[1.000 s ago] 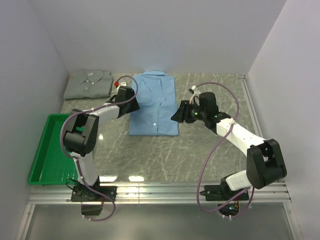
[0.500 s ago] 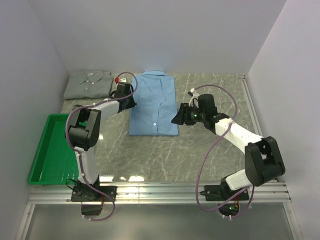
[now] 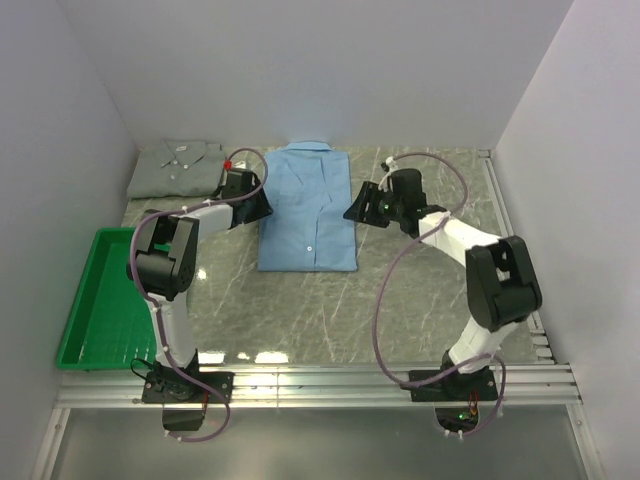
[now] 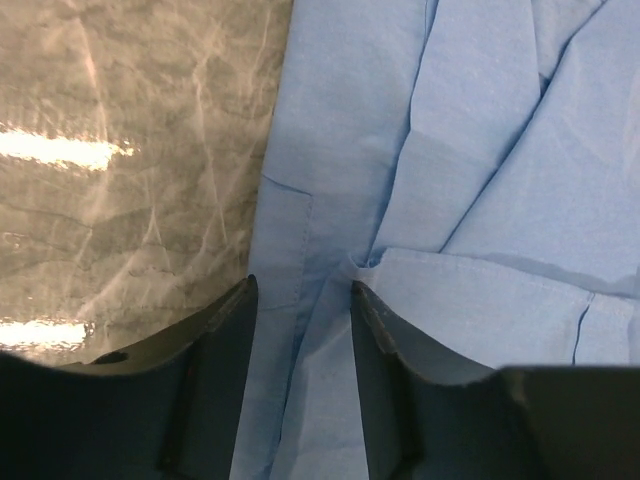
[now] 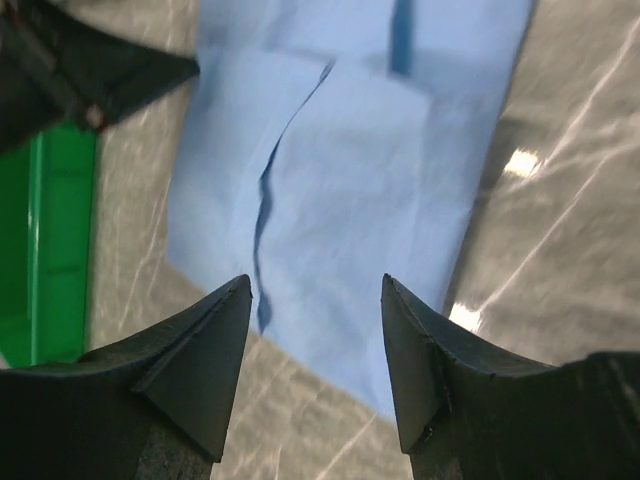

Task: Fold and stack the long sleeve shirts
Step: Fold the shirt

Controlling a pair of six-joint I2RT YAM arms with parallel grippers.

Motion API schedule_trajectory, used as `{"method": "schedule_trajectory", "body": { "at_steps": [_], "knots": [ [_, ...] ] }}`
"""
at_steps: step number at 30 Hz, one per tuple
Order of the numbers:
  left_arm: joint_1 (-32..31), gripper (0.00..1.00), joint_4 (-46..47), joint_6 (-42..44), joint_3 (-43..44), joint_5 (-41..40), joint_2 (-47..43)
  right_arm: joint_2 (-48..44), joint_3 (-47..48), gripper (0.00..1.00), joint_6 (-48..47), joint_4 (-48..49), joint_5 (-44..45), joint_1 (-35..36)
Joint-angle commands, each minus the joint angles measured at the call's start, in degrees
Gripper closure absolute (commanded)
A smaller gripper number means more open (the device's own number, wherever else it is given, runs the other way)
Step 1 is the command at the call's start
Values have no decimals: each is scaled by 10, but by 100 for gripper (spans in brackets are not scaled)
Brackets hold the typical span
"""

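Light blue shirt, smooth creased cloth rectangle on glossy veined table

light blue shirt, grey-green shirt (green tray)

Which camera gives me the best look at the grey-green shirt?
Top external: the grey-green shirt lies folded in the far left corner, in full view. Neither wrist view shows it; both look at the blue shirt.

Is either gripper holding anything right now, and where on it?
Nothing is held. The left gripper and right gripper are both open, poised at the side edges of the light blue shirt.
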Motion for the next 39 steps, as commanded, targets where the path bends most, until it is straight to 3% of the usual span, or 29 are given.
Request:
{"method": "schedule_trajectory", "body": {
  "at_steps": [1,20,26,27,30,39],
  "knots": [
    [4,50,36,-8,-9,34,-13,57,51,39,18,37,7,-26],
    [9,51,72,-3,-51,83,-40,211,136,49,8,92,-93,-40],
    [9,51,68,2,-39,99,-33,219,142,71,2,101,-101,-40],
    [9,52,66,2,-37,99,-29,219,144,81,0,99,-101,-40],
    [9,55,60,5,-24,98,-20,222,149,94,-3,95,-102,-41],
    [9,78,62,9,-8,108,-11,217,158,98,-18,85,-106,-39]
  ]
}}
